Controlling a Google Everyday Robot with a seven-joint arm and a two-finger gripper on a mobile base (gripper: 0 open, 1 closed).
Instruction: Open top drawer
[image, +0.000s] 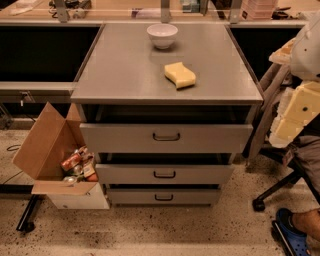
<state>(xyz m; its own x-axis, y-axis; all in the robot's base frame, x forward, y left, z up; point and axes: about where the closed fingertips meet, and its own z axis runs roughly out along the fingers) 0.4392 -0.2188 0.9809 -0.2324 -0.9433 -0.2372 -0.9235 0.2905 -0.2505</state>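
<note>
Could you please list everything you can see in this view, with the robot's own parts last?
cabinet top: one, grey, centre
bowl: one, white, at the back of the cabinet top
sponge: one, yellow, on the cabinet top in front of the bowl
top drawer: one, grey, just under the cabinet top, shut
middle drawer: one, grey, below the top drawer
bottom drawer: one, grey, lowest
cardboard box: one, brown, open, on the floor to the left
packets: several, red and mixed, inside the box
chair base: one, black, on the floor to the right
shoe: one, blue, bottom right corner
hand: one, pale yellow, at the right edge, clear of the drawers
</note>
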